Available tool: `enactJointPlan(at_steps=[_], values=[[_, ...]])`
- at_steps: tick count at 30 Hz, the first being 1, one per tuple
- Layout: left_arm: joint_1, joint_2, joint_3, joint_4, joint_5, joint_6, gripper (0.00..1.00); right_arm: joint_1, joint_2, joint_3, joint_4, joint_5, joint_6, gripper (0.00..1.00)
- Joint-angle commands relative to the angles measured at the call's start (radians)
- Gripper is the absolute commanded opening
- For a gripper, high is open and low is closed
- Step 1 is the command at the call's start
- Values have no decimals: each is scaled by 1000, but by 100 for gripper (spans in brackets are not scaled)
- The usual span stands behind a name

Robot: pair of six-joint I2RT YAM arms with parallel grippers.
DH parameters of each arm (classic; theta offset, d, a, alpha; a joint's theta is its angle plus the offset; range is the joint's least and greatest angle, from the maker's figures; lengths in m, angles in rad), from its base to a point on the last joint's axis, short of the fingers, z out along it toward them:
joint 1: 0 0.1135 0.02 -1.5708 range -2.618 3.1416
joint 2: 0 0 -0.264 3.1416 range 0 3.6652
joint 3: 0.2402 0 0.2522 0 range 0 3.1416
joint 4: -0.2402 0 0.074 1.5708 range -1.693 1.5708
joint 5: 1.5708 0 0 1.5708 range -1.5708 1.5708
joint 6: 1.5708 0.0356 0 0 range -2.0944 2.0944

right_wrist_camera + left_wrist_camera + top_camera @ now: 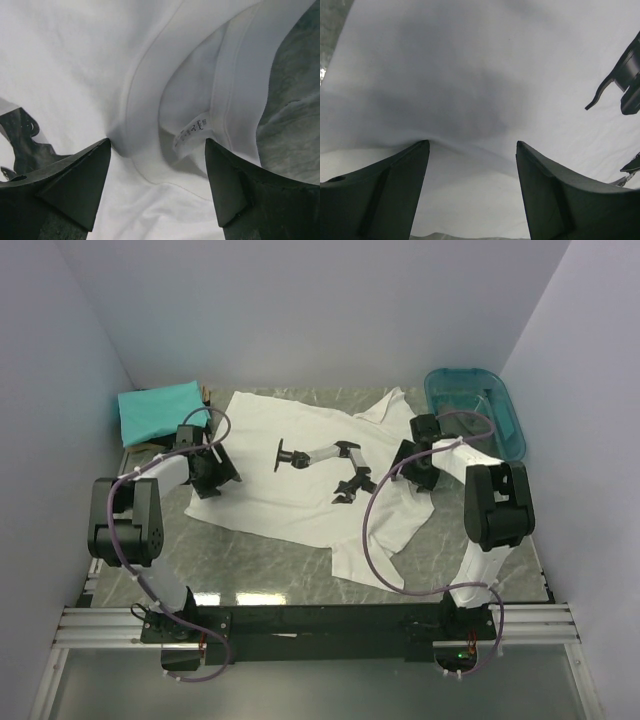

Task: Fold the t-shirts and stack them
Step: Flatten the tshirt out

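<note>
A white t-shirt (290, 502) with a black-and-grey robot-arm print (322, 457) lies spread face up across the table. My left gripper (214, 478) is down at the shirt's left edge. In the left wrist view it (472, 145) stands open, with its fingers (395, 185) on plain white cloth (470, 75). My right gripper (413, 466) is over the shirt's right side. There it (157, 142) stands open, astride the collar (145, 105) and the neck label (192, 131). A folded teal t-shirt (158, 410) lies at the back left.
A translucent teal tub (478, 410) stands at the back right corner, close behind my right arm. Grey marbled table (260, 560) shows in front of the white shirt and beside the collar (295, 110). Walls close in on three sides.
</note>
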Motion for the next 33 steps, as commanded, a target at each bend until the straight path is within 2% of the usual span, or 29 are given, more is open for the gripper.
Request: enactJointPlan(at_steps=[1, 10, 18, 22, 26, 33], values=[[8, 39, 48, -28, -23, 59, 77, -22, 33, 50, -52, 36, -12, 82], [8, 93, 158, -50, 6, 102, 77, -47, 95, 142, -89, 49, -27, 82], [8, 12, 215, -73, 69, 95, 77, -45, 76, 199, -98, 32, -63, 82], [9, -63, 209, -110, 24, 78, 77, -31, 23, 210, -120, 35, -75, 82], [45, -160, 137, -150, -56, 50, 78, -4, -42, 201, -131, 30, -84, 82], [219, -326, -97, -185, -159, 41, 68, 81, -226, 35, -103, -14, -49, 82]])
